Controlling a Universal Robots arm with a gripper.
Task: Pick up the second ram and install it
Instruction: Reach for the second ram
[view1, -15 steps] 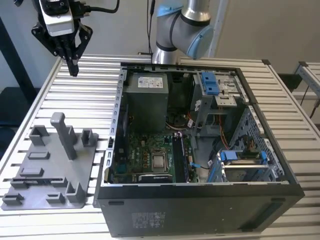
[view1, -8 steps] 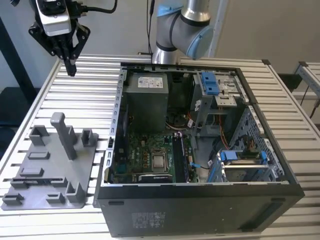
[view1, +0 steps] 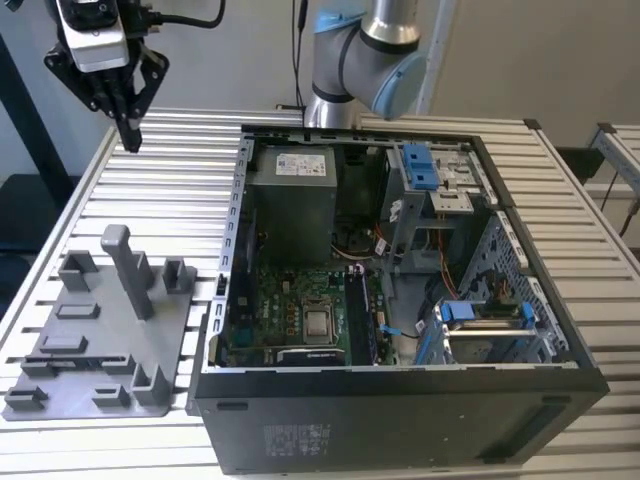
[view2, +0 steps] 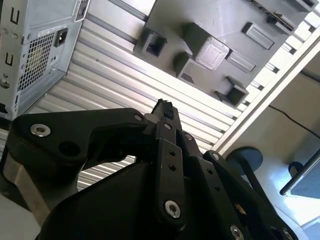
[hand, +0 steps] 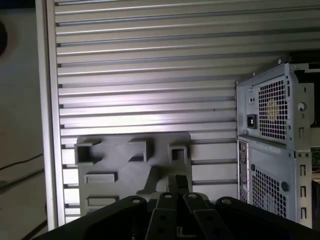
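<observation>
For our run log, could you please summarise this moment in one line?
gripper shut | high above table | clear of grey tray | case open

Gripper (view1: 130, 138), well clear of the computer case (view1: 400, 420), is cropped at the exterior view's top; dark strips (view1: 359, 318) inside, possibly memory, are indistinct.

Tray (view1: 105, 352) and open computer case (view1: 400, 425) sit side by side on a slatted table (view1: 175, 170).

The tray lies at the exterior view's left, near the table's front edge, with an upright post (view1: 127, 268) standing on it among low blocks. The case lies just beside it on the exterior view's right, open side up. Inside the case, a power supply (view1: 290, 200) sits at the far left, a circuit board (view1: 295, 305) lies in front of it, and a drive cage (view1: 485, 330) sits at the near right. The arm (view1: 350, 70) rises behind the case's far wall. The gripper (view1: 131, 138) hangs above the table's far left corner, behind the tray and well apart from it.
</observation>
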